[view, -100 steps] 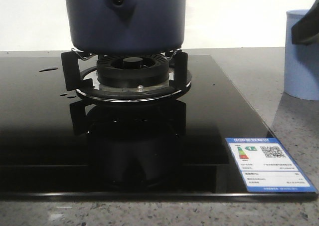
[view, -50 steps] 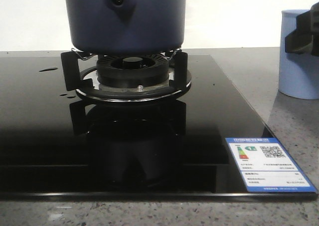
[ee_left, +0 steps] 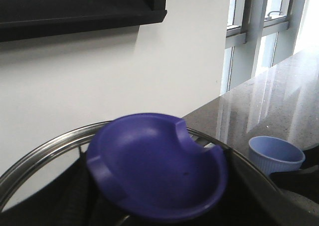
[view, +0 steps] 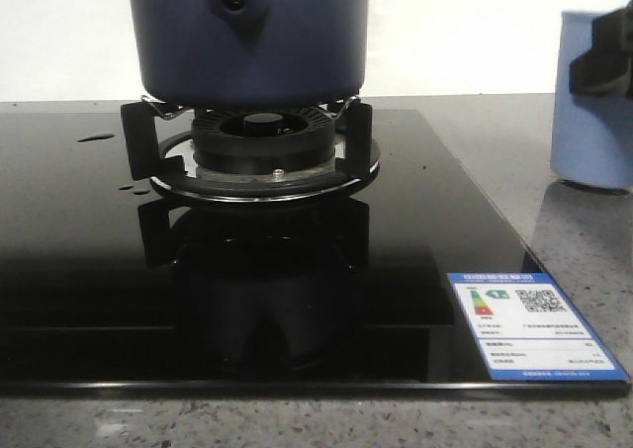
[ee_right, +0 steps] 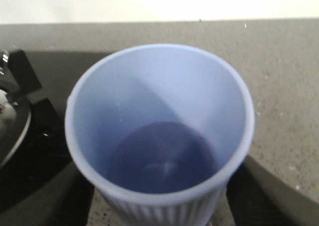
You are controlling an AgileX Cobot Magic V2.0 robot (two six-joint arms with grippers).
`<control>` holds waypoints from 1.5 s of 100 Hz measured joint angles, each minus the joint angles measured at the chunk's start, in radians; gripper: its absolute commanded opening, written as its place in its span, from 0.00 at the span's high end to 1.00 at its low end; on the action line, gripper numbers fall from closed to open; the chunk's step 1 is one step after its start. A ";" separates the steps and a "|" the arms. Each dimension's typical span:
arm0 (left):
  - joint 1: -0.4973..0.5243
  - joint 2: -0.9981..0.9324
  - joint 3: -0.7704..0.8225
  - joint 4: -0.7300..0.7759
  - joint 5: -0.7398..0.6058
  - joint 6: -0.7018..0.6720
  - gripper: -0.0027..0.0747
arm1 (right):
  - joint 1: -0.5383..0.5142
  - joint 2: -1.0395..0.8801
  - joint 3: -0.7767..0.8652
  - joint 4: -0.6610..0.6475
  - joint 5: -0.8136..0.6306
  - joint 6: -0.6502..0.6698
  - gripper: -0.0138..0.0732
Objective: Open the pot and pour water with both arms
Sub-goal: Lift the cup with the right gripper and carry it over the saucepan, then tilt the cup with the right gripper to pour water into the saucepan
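I see the pot (view: 247, 38) sitting on the burner (view: 262, 146), well away from my right gripper (view: 605, 57), which pinches the pale blue cup (ee_right: 159, 136), raised off the counter (view: 584, 255). My left gripper holds the lid (ee_left: 157, 166).

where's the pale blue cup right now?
Front view: the pale blue cup is at the far right edge, over the grey countertop beside the black hob.
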 measured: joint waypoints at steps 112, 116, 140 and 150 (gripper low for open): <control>0.000 0.000 0.000 0.000 0.016 0.000 0.59 | 0.009 0.310 -1.013 -0.248 1.086 -0.308 0.73; 0.000 0.000 0.000 0.000 0.016 0.000 0.59 | 0.011 0.324 -1.030 -0.248 1.093 -0.324 0.73; 0.000 0.000 0.000 0.000 0.016 0.000 0.59 | 0.057 0.386 -1.103 -0.323 1.100 -0.421 0.73; 0.000 0.000 0.000 0.000 0.016 0.000 0.59 | 0.087 0.408 -1.132 -0.397 1.100 -0.430 0.73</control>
